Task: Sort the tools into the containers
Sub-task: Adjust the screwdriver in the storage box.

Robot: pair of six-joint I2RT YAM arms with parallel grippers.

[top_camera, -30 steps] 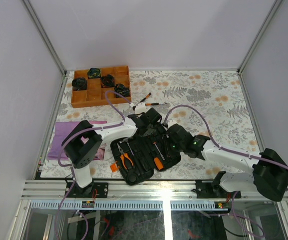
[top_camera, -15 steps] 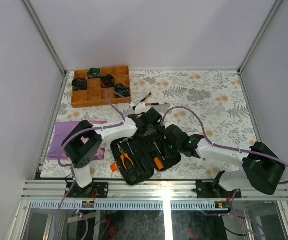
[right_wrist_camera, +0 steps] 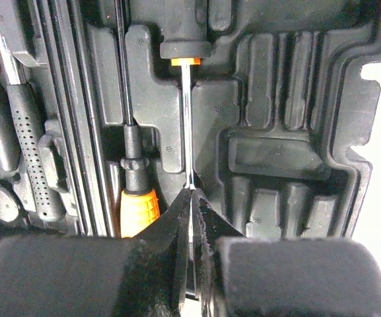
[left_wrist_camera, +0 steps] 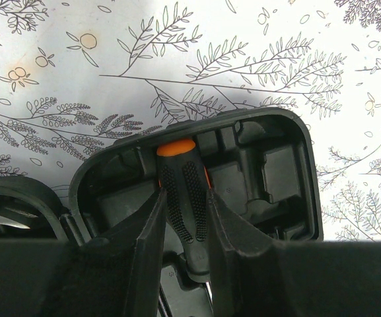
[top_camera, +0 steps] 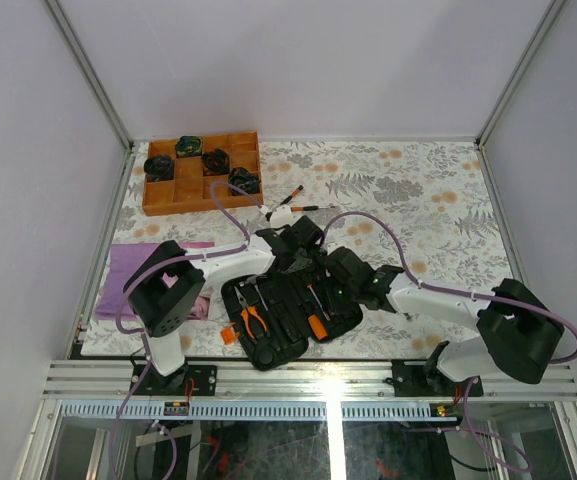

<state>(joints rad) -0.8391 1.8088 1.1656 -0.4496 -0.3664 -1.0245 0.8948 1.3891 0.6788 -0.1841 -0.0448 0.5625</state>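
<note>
From above, the open black tool case point(top_camera: 286, 345) lies on the floral cloth point(top_camera: 418, 190) just ahead of my bases. My left pincer point(top_camera: 303, 243) is over its far edge and my right pincer point(top_camera: 336, 272) over its right half. The jaws are too small to read here.

At my left wrist, the pincer point(left_wrist_camera: 185, 198) is clamped on a black-handled screwdriver point(left_wrist_camera: 182, 178). Its long axis runs straight away from me, with the orange cap at the far end. The grip is dimpled rubber, rounded, with my fingers point(left_wrist_camera: 152, 221) touching both of its sides. It sits low in the case's point(left_wrist_camera: 289, 198) moulded plastic hollows.

At my right wrist, the pincer point(right_wrist_camera: 191, 198) is pressed together on a thin-shafted screwdriver point(right_wrist_camera: 187, 119). The bright steel shaft points away, towards its orange collar and black handle at the top. It lies along a moulded slot in the case point(right_wrist_camera: 348, 132), with an orange-handled screwdriver point(right_wrist_camera: 138, 211) parallel to it on the left. I cannot tell whether both pincers hold one tool.
</note>
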